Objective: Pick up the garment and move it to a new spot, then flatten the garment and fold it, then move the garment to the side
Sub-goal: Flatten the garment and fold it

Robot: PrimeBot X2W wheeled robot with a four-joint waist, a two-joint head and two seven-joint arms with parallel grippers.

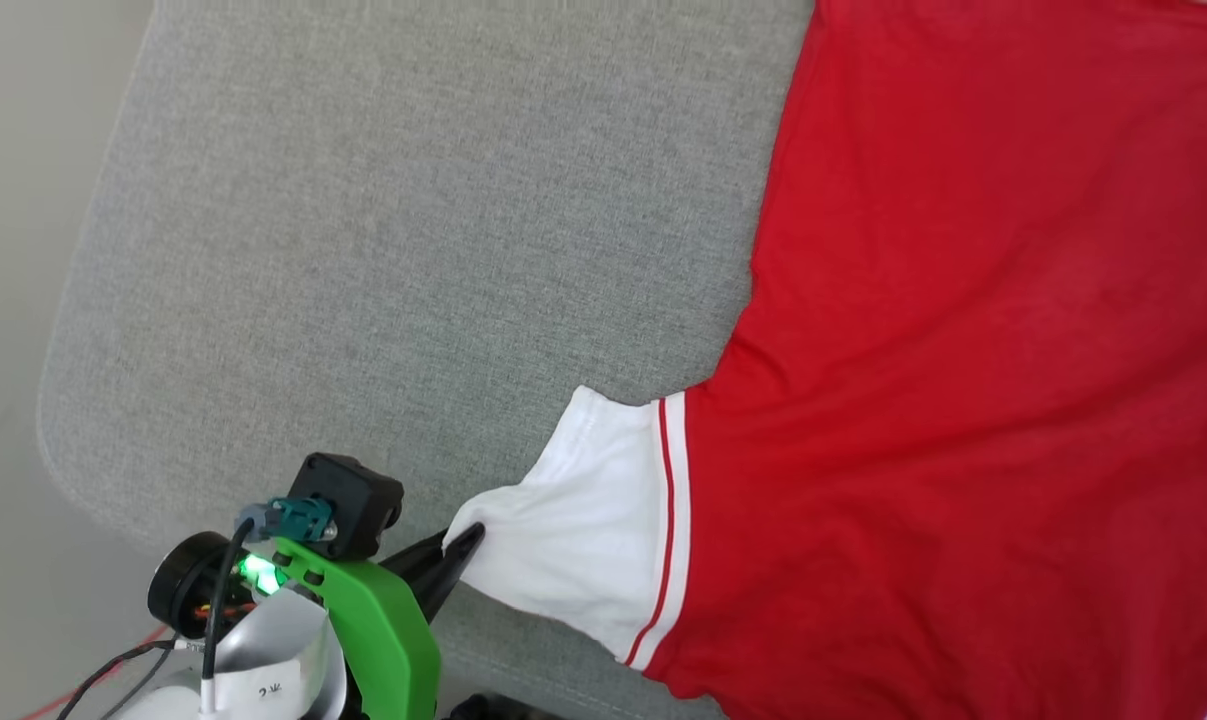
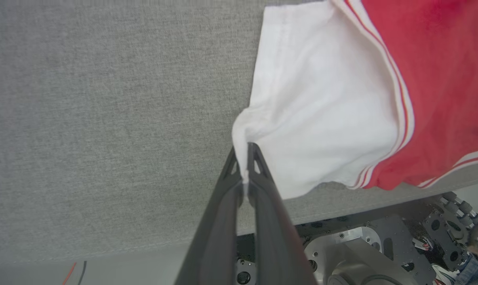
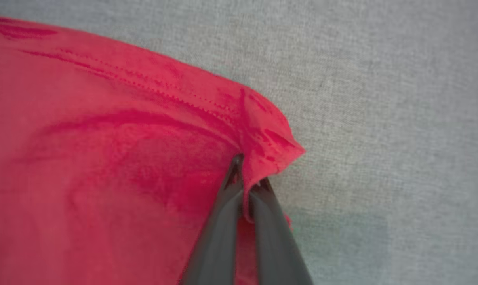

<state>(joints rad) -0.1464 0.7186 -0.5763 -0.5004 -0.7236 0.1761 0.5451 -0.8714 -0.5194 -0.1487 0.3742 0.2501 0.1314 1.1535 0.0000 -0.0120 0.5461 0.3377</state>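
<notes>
One garment is seen spread over the right part of one grey padded surface; its red body is laid mostly flat, with faint creases. One white sleeve is drawn out towards the surface's near edge; it is joined to the red by striped trim. The left gripper is found at the sleeve's tip, below one green bracket; in the left wrist view its two dark fingers are pressed together, and a fold of the white cuff is pinched between them. The right gripper is clamped as well; its two fingers are closed on one hemmed red corner of the garment, which is bunched just above the tips; bare grey surface is seen just beside that corner.
</notes>
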